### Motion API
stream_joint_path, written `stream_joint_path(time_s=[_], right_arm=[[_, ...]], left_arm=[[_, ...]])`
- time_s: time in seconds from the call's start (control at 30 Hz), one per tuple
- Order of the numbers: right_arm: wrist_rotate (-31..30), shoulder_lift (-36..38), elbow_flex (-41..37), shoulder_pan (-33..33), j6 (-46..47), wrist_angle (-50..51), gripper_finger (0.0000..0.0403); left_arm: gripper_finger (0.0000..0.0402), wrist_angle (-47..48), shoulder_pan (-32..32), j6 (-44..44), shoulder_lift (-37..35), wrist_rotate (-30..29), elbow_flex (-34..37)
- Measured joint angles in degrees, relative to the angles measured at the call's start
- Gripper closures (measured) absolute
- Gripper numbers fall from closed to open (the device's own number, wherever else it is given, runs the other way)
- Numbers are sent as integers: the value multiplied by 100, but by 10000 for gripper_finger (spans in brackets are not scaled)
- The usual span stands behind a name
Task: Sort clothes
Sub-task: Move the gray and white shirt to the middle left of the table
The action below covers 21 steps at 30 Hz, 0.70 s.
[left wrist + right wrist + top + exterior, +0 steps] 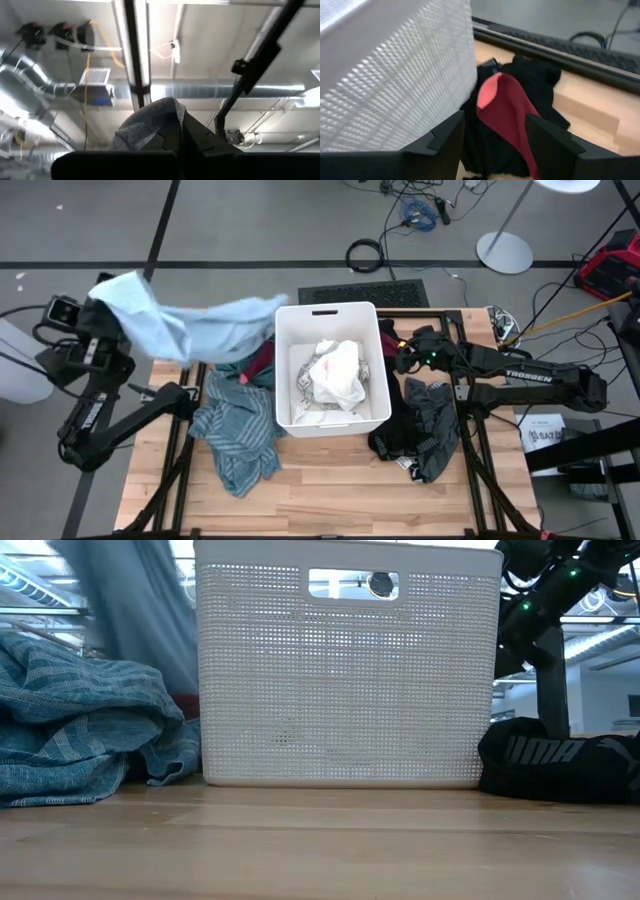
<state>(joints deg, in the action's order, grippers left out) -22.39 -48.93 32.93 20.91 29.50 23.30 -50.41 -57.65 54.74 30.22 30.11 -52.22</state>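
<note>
My left gripper (pixel 112 298) is raised high over the table's far left, shut on a light blue garment (pixel 200 320) that spreads toward the white bin (pixel 283 350); it also shows in the low view (pixel 150 610). My right gripper (pixel 495 135) is open beside the bin's right wall, its fingers on either side of a red garment (pixel 502 112) lying on black cloth (pixel 535 80). A teal striped garment (pixel 238 435) lies left of the bin. White-grey clothes (pixel 335 375) lie in the bin. Dark grey (pixel 437 420) and black (pixel 392 438) garments lie to its right. My left gripper pinches a bunched fold of the light blue garment (pixel 150 125) between its two fingers, which point up toward the ceiling. The garment is lifted high and drapes slack from the gripper toward the bin's far left corner (pixel 255 315). Whether its lower end touches the table, I cannot tell.
Red and magenta cloth (pixel 262 365) lies against the bin's left wall. A black garment with white lettering (pixel 560 765) lies right of the bin in the low view. Bare wooden table (pixel 330 490) stretches along the near edge.
</note>
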Motion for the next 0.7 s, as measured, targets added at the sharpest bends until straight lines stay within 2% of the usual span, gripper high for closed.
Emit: stream_joint_path(time_s=[0.17, 0.3, 0.53, 0.6, 0.7], right_arm=[[-10, 6, 0, 2, -793, -580, 207], [80, 74, 41, -2, -1555, -1763, 207], [1898, -170, 303, 24, -2121, -4764, 206], [2152, -502, 480, 26, -2125, -5334, 206], [2258, -1206, 893, 26, -2189, -5519, 206]], left_arm=[[398, 650, 0, 186, 17, 34, 6], [398, 1277, 0, -11, 54, 28, 4], [398, 1250, 0, -111, 700, -264, -81], [398, 1247, 2, 24, 1015, -268, -197], [398, 845, 68, 342, 1556, -139, -405]])
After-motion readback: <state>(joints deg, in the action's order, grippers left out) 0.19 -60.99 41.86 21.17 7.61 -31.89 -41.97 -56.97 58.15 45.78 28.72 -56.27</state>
